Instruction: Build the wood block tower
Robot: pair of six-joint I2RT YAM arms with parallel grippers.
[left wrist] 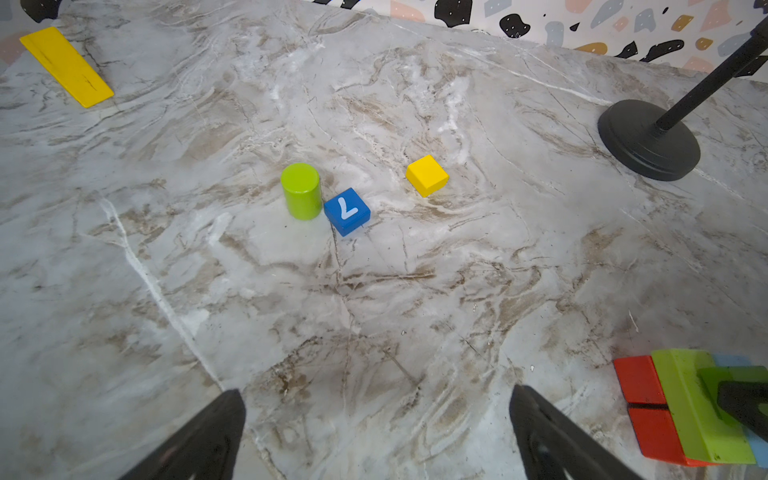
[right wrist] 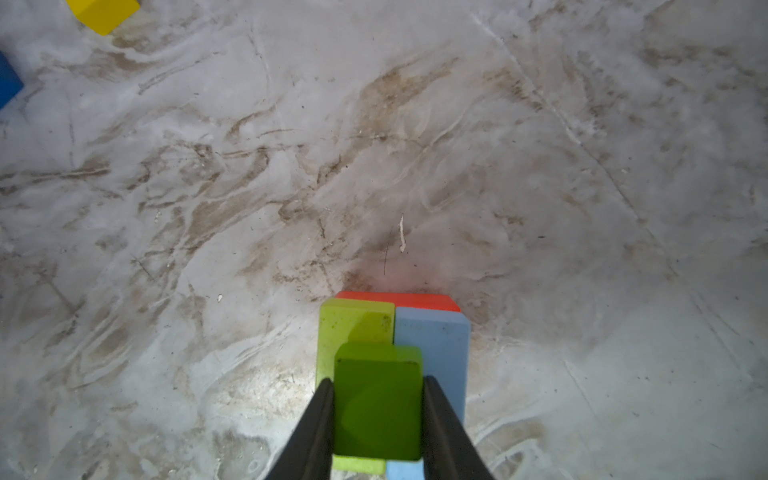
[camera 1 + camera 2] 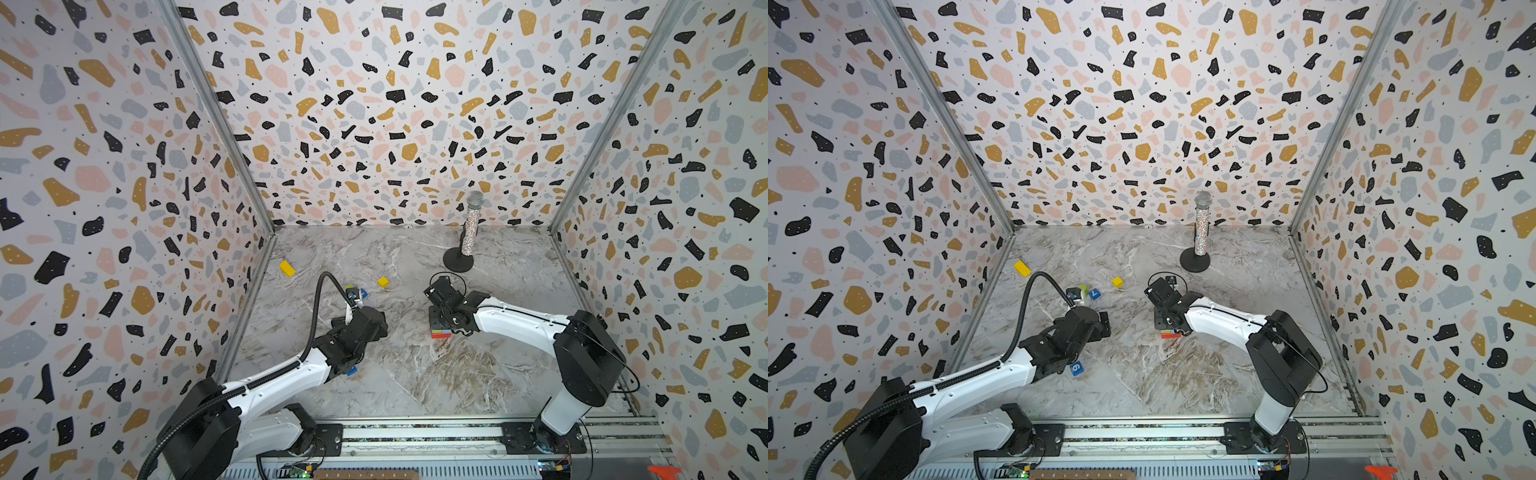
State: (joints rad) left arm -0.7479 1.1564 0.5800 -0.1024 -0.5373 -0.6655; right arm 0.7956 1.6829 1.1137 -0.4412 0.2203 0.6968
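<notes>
Right gripper (image 2: 378,380) fingers clamp one lime green wooden block (image 2: 378,411) directly over the tower (image 3: 440,333): two red bricks (image 1: 642,399) beneath one lime green brick (image 2: 353,328) and one light blue brick (image 2: 436,353). Left gripper (image 1: 376,390) fingers stand wide apart, empty. Ahead of them one lime green cylinder (image 1: 300,191) touches one blue cube numbered 7 (image 1: 347,211), with one yellow cube (image 1: 427,175) and one flat yellow brick (image 1: 66,66) beyond. Grey marbled tabletop (image 3: 415,374), terrazzo-patterned walls (image 3: 374,104). A second blue cube, numbered 9 (image 3: 1076,368), sits half hidden under the left arm (image 3: 976,382). The right arm (image 3: 515,320) covers most of the tower in both top views.
</notes>
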